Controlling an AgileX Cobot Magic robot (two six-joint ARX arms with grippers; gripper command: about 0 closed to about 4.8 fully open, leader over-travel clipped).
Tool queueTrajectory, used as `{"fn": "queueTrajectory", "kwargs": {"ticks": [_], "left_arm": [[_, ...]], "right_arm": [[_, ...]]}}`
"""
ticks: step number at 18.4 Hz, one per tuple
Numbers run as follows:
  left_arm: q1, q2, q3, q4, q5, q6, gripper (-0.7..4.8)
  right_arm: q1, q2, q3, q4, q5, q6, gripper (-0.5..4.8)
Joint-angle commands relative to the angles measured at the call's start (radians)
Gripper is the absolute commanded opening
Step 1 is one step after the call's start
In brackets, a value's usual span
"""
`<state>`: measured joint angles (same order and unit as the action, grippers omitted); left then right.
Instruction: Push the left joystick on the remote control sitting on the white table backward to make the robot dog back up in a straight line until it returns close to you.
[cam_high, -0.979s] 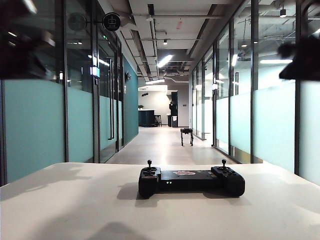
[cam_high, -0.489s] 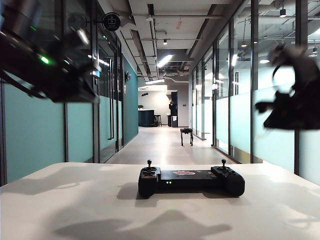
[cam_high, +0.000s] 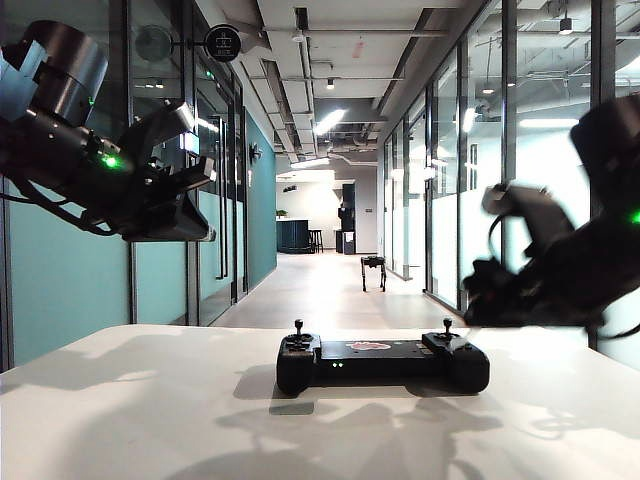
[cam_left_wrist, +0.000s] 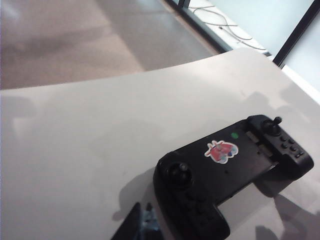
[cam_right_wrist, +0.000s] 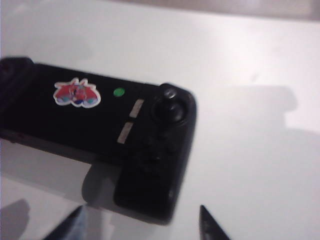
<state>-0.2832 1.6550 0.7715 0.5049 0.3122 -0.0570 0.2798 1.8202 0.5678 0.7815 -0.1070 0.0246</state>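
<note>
approaching: left gripper (cam_high: 185, 195) high left of the remote control (cam_high: 383, 364), jaws shut; right gripper (cam_right_wrist: 142, 222) spread near its right end. bring one left fingertip just beyond the left joystick (cam_high: 298, 327) (not its twin), then draw straight nearward so the robot dog (cam_high: 373, 272) backs true.

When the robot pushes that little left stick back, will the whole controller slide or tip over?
It probably won't tip: the remote control lies flat and wide on the white table, resting on two bulky ends. It might slide a little, since the tabletop looks smooth. The left joystick is thin and short, so it likely bends back with a light push.
</note>
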Motion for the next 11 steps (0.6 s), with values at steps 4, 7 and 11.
{"fn": "queueTrajectory", "kwargs": {"ticks": [4,7,11], "left_arm": [[-0.002,-0.003,0.007,0.022,0.026,0.004,-0.05],[-0.002,-0.003,0.007,0.022,0.026,0.004,-0.05],[-0.002,-0.003,0.007,0.022,0.026,0.004,-0.05]], "right_arm": [[0.006,0.099,0.071,0.014,-0.008,0.035,3.53],[0.006,0.128,0.109,-0.003,-0.008,0.035,4.04],[0.006,0.165,0.163,-0.047,-0.017,0.035,3.99]]}}
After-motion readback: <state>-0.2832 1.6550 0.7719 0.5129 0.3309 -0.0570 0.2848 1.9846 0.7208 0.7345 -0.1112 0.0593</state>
